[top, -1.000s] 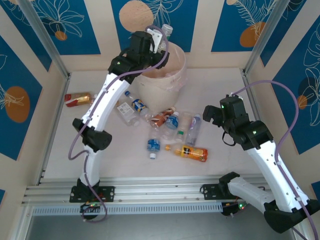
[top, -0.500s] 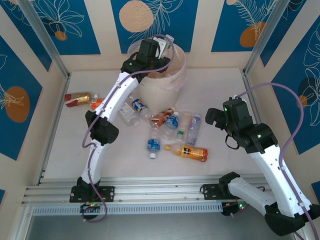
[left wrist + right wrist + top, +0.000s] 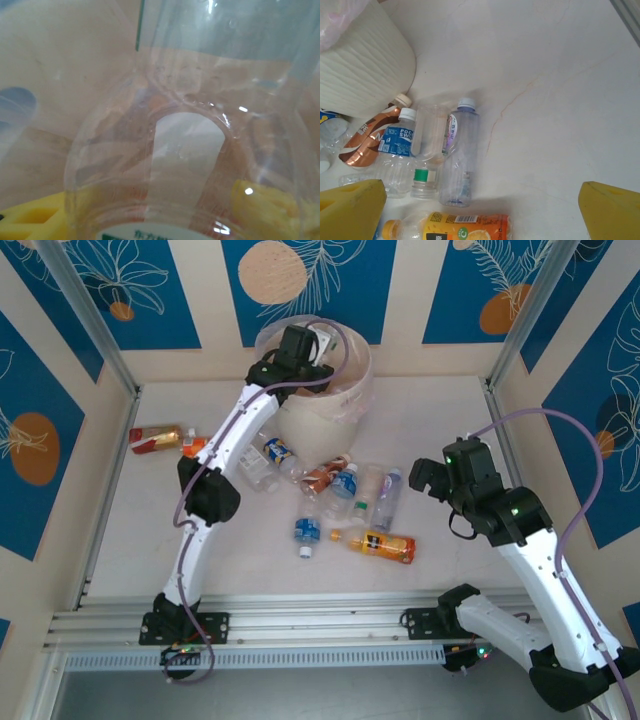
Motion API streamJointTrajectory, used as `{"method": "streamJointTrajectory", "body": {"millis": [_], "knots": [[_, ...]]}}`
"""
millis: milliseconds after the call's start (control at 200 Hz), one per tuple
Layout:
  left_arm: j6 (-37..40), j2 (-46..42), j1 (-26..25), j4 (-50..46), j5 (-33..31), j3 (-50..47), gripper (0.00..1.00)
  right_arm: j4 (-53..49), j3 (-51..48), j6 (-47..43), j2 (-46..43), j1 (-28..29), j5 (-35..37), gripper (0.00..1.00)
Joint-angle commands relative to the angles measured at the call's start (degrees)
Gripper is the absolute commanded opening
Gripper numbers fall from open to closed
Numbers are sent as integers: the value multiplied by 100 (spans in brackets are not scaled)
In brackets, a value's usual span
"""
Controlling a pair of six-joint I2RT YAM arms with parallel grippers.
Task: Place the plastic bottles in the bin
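Note:
My left gripper [image 3: 312,345] hangs over the mouth of the bin [image 3: 322,412], a pale round bucket with a clear liner. It is shut on a clear plastic bottle [image 3: 185,150], which sits between its yellow fingers [image 3: 30,220] right in front of the left wrist camera. Several more plastic bottles lie on the table in front of the bin: a violet-tinted one [image 3: 459,155], a blue-labelled one [image 3: 395,150], a green-ringed clear one [image 3: 427,150] and an orange juice one [image 3: 380,543]. My right gripper [image 3: 480,212] hovers open above them, to their right [image 3: 430,480].
A red-brown bottle [image 3: 158,438] and an orange-capped one [image 3: 195,445] lie far left near the wall. A small blue-labelled bottle [image 3: 306,532] lies nearest the arms. Aluminium posts and panel walls close in the table on three sides.
The left arm has brought the held bottle down, from above the bin's back rim to over its opening. The right gripper has shifted slightly.

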Motion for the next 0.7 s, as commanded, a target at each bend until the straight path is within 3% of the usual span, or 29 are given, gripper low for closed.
{"method": "streamJointTrajectory", "body": {"millis": [0, 695], "knots": [[226, 116, 42, -161, 11, 196, 67, 85, -95, 173, -38, 29, -97, 99], [1170, 573, 35, -766, -80, 185, 73, 174, -249, 240, 3, 50, -107, 99]]}}
